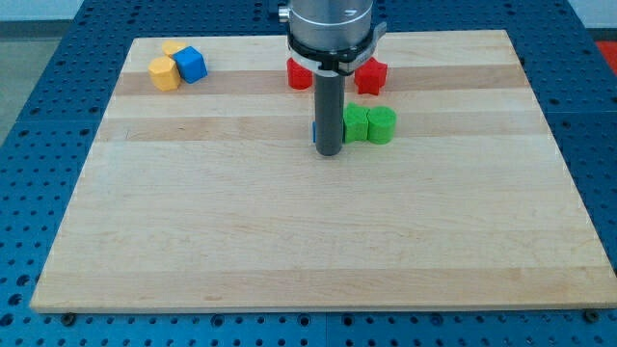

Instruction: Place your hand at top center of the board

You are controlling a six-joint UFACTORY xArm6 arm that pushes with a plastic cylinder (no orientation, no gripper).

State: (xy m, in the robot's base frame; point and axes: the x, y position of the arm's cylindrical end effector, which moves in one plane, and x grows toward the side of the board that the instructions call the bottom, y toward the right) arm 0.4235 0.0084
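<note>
My tip (pixel 329 153) rests on the wooden board (pixel 308 222), a little above its middle. Right of the rod sit two green blocks, a cube-like one (pixel 357 123) touching the rod's right side and a rounder one (pixel 382 124) beside it. A sliver of a blue block (pixel 313 130) peeks out at the rod's left edge; most of it is hidden. Two red blocks lie above the tip, one (pixel 299 73) left of the rod and one (pixel 370 74) right of it, both partly covered by the arm's head.
At the board's top left a blue cube (pixel 191 65) touches two yellow blocks, one (pixel 165 73) to its left and one (pixel 173 48) behind. The board lies on a blue perforated table (pixel 39 145).
</note>
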